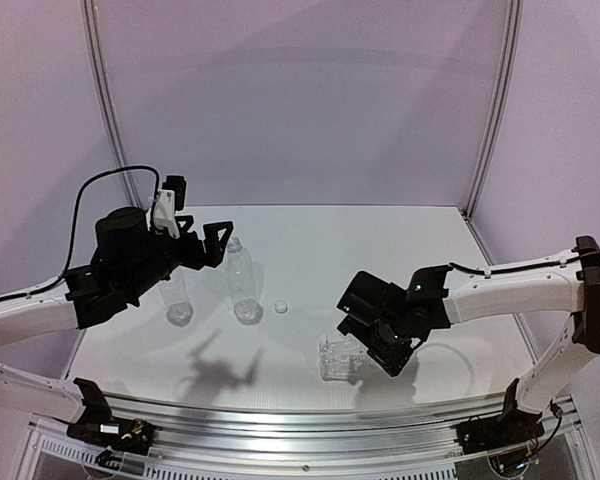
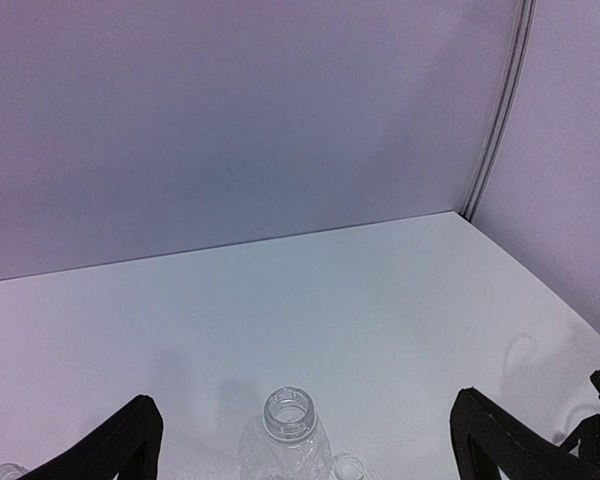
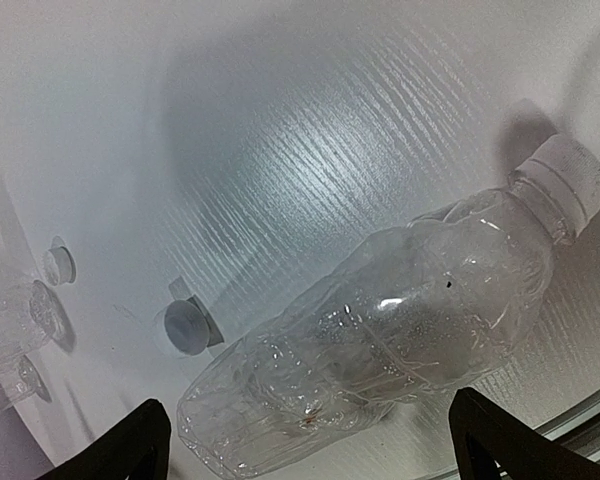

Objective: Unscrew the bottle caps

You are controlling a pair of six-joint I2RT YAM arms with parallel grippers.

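Two clear bottles stand at the left: one (image 1: 177, 297) partly behind my left gripper and one (image 1: 242, 280) just right of it. My left gripper (image 1: 218, 245) is open and empty, above and in front of them. In the left wrist view the nearer bottle's neck (image 2: 288, 415) is open, with a loose cap (image 2: 348, 467) on the table beside it. A third bottle (image 1: 342, 357) lies on its side. My right gripper (image 1: 365, 345) is open right over it. In the right wrist view this bottle (image 3: 380, 340) lies between the open jaws, its white cap (image 3: 570, 190) still on.
A loose cap (image 1: 280, 306) lies on the white table (image 1: 380, 250) between the bottle groups. The right wrist view shows two loose caps, one (image 3: 185, 327) nearer and one (image 3: 58, 265) farther. The table's front rail (image 1: 300, 420) is close in front of the lying bottle. Walls enclose the back.
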